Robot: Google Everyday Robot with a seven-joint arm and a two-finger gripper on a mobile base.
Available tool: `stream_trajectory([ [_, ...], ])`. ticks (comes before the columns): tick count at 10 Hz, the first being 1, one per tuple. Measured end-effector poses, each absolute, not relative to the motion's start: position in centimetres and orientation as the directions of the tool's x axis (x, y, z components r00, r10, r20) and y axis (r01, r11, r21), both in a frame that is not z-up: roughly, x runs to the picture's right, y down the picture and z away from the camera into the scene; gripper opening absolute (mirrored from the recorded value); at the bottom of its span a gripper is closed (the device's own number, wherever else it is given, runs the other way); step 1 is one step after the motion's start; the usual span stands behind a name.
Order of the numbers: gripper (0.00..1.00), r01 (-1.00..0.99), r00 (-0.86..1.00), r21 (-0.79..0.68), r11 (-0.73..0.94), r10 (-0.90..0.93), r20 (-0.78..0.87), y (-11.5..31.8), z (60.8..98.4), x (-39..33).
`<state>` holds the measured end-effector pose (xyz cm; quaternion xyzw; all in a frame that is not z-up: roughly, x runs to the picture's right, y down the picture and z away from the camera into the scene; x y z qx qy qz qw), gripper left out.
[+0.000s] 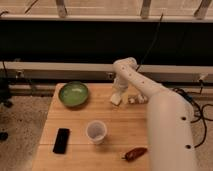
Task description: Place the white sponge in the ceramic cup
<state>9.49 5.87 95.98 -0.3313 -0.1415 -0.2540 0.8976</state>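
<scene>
White sponge [116,99] at claw [119,94], grip unclear, far across wooden table [75,152], dark wall [75,45] behind

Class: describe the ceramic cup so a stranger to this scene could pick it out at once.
On the wooden table, nearer than the green bowl and right of the black phone, stands the ceramic cup. The tool is farther back, by the white sponge. The cup is the only pale, upright, handleless tumbler there.
</scene>
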Motion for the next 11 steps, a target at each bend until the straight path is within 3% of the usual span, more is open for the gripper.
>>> stream_trajectory([
  [2,0.75,0.566,0.821,-0.527,0.634,-0.371,0.435,6.1,96.5,9.3],
  [4,0.58,0.578,0.813,-0.529,0.622,-0.379,0.443,6.4,96.7,9.1],
  [9,0.05,0.614,0.788,-0.521,0.593,-0.433,0.437,5.7,94.1,8.3],
  [11,0.00,0.642,0.767,-0.499,0.583,-0.467,0.441,5.0,91.5,6.8],
])
